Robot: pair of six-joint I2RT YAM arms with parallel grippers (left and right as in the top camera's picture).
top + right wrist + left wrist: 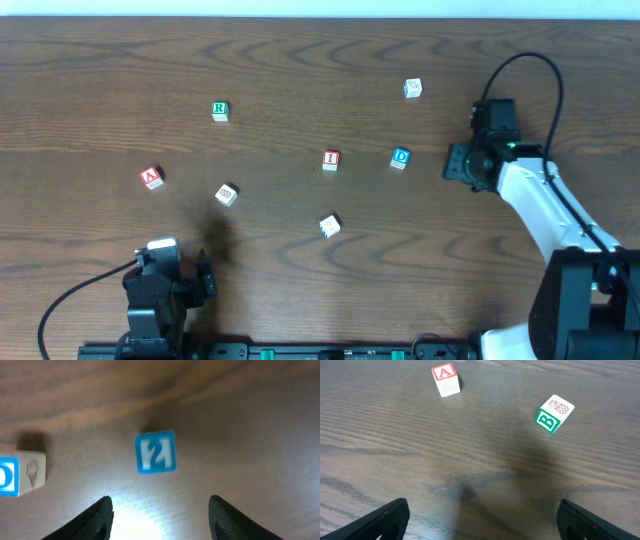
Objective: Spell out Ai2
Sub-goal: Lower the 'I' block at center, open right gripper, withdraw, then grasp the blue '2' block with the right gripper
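The red "A" cube (151, 177) lies at the left and shows far ahead in the left wrist view (445, 379). The red "I" cube (331, 159) lies mid-table. The blue "2" cube (155, 452) lies just ahead of my right gripper (160, 499), centred between its open, empty fingers. In the overhead view the "2" cube is hidden under that gripper (457, 162). My left gripper (482, 505) is open and empty, low at the front left (200, 275), well short of the "A" cube.
The blue "D" cube (400, 157) lies left of the right gripper and shows in the right wrist view (20, 473). A green "R" cube (220, 110), a green "B" cube (554, 414) (226, 194) and two pale cubes (413, 88) (329, 226) lie scattered.
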